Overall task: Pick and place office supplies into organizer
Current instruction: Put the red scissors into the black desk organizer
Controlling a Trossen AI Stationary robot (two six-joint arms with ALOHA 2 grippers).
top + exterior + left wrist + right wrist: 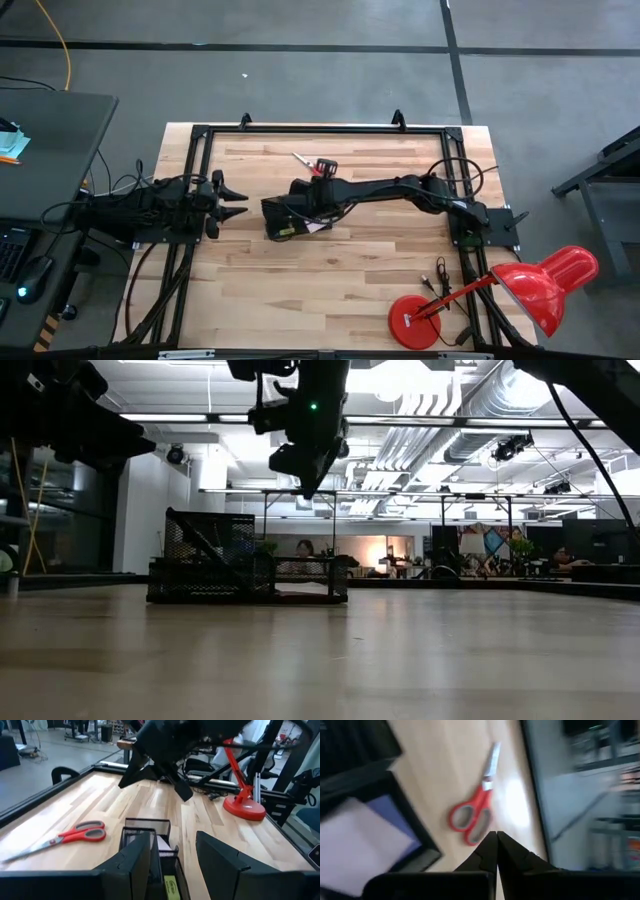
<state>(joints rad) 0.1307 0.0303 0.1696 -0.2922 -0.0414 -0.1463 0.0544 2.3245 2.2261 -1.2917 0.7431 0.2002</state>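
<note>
Near the middle of the tabletop (340, 270), black mesh organizer (290, 217) sits upright, several compartments. Purple pad (367, 840) lies flat inside one compartment, seen in right wrist view; a pale sheet on top of it. Something yellow-green shows at the organizer's near edge in left wrist view, can't tell what.

Red-handled scissors (312, 165) lie flat on the wood just beyond the organizer, toward the far rail, apart from it, blades shut. Same scissors in left wrist view (60, 838) and right wrist view (476, 802).

Right pincer (496, 845) hangs above the organizer on the scissors side, fingers pressed together, pinching nothing, off the tabletop. In low view it hangs above the organizer (248, 558), clear air between.

Left pincer (228, 198) is beside the organizer on the side away from the lamp, near but apart, aimed at it. Fingers (131, 862) spread partway, nothing between them; organizer shows through the gap.

Red desk lamp (480, 295) stands well apart from the organizer, at the tabletop's corner by the right arm's base.

A person shows far off in the room behind the organizer, low view.
</note>
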